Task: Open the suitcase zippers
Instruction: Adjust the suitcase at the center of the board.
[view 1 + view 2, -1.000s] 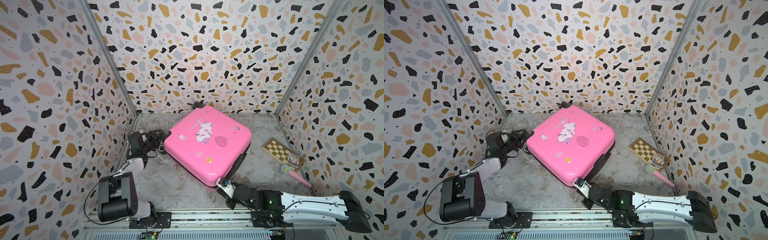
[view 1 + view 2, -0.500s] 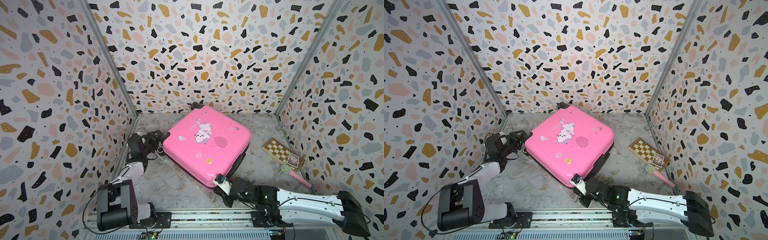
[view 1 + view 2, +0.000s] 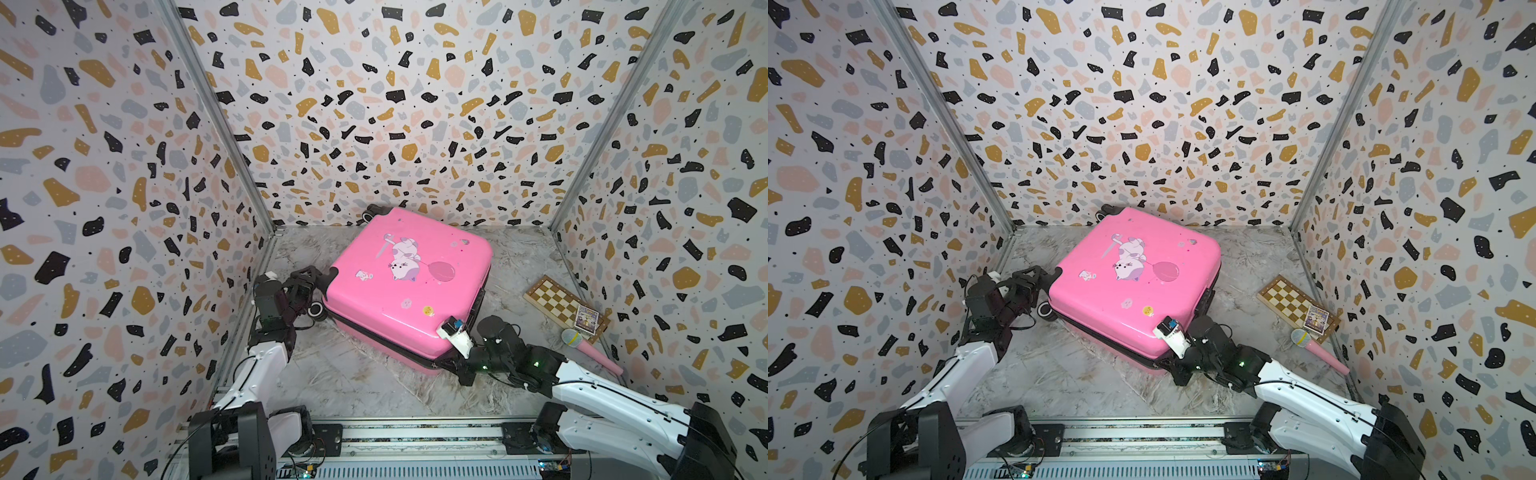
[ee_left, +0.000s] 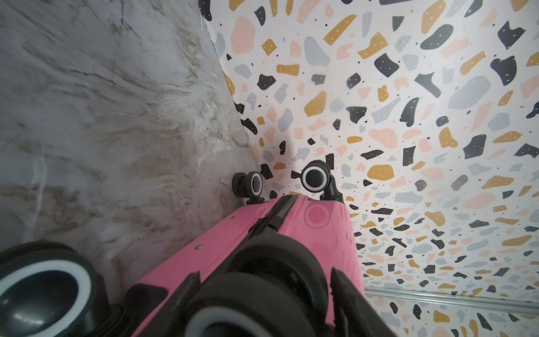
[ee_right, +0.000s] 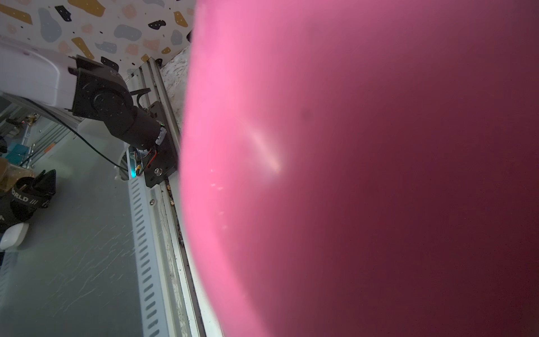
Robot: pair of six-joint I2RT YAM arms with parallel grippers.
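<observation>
Top views, suitcase: the suitcase (image 3: pixel 407 286) (image 3: pixel 1133 286) lies flat on the marble floor (image 3: pixel 353 382) with its cat print up. It is closed and turned cornerwise, with its far corner close to the rear wall.
Top views, zipper: the zipper (image 3: pixel 382 343) is a dark band between the two pink halves along the suitcase's near edge.
Top views, left gripper: the left gripper (image 3: pixel 318 282) (image 3: pixel 1042 282) is at the suitcase's left corner, among the wheels.
Top views, right gripper: the right gripper (image 3: pixel 446 363) (image 3: pixel 1167 363) is pressed to the suitcase's near corner at seam height. Its jaws are closed tight. Whether they pinch a zipper pull cannot be told, since the tips are too small and partly hidden.
Top views, chessboard: the chessboard (image 3: pixel 559 301) lies flat to the right of the suitcase, well apart from it.
Top views, microphone: the microphone (image 3: pixel 582 345) lies just beside the chessboard, on its near side.
Left wrist, left gripper: the left gripper (image 4: pixel 262 280) has its jaws partway apart, with one of its fingers (image 4: pixel 189 286) on either side of a wheel (image 4: pixel 248 297), clamping it.
Left wrist, zipper: the zipper (image 4: pixel 280 213) runs along the suitcase's side towards two more wheels at the far end.
Right wrist, suitcase: the blurred pink shell of the suitcase (image 5: pixel 350 175) fills most of the view, very close to the camera, and the jaws are out of sight.
</observation>
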